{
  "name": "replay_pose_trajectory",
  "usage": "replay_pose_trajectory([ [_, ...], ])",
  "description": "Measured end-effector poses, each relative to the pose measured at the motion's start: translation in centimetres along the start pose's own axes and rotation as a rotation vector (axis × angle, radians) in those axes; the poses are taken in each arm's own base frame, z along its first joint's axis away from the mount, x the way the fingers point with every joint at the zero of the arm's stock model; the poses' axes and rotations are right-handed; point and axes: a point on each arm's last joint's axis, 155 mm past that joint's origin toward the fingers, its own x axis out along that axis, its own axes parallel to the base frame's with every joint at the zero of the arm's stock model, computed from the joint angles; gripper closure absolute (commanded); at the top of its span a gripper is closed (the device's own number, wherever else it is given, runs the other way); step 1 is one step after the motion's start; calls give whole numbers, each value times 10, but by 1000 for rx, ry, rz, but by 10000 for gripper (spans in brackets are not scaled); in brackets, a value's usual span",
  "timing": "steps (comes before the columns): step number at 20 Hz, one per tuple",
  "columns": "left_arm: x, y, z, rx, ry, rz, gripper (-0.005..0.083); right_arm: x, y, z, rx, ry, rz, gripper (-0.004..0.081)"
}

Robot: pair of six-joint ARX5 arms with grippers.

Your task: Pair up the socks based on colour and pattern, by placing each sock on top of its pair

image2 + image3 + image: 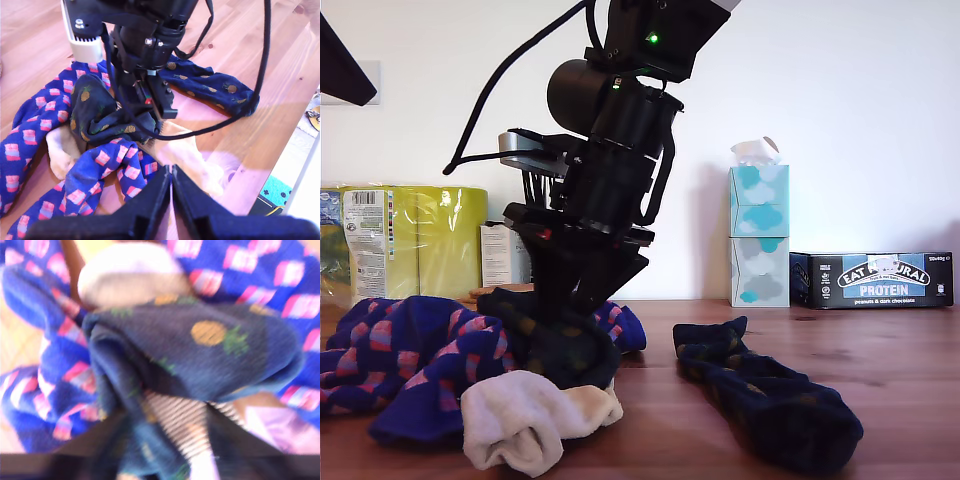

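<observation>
The second hand (570, 335) is down in the heap of socks on the table (660, 420), its fingers pinched on a navy dotted sock (200, 350) that bunches up around them. Under and around that sock lie the blue checked socks (390, 360), spread toward the exterior view's left, with a cream sock (525, 415) crumpled in front of the heap. The other navy dotted sock (765, 395) lies apart toward the exterior view's right, stretched flat on the wood. The first hand (171, 175) hangs above the pile with its fingers pressed together, holding nothing. A tissue box (758, 235) stands by the wall behind.
</observation>
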Motion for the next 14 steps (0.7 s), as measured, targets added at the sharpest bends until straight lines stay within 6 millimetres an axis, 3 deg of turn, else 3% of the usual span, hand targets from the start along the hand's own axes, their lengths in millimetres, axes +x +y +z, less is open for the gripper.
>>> replay_pose_trajectory([
  [2, 0, 0, -1, -2, 4, -1, 793, 0, 2, -4, -14, 15, 12, 789],
  [7, 0, 0, -1, -2, 3, -1, 793, -9, 3, -8, 67, 54, 11, 783],
  [10, 0, 0, -1, -2, 4, -2, 793, -31, -1, -1, 141, 72, 7, 783],
  [14, 0, 0, -1, -2, 3, -1, 793, -64, -10, -16, 239, 126, 3, 783],
])
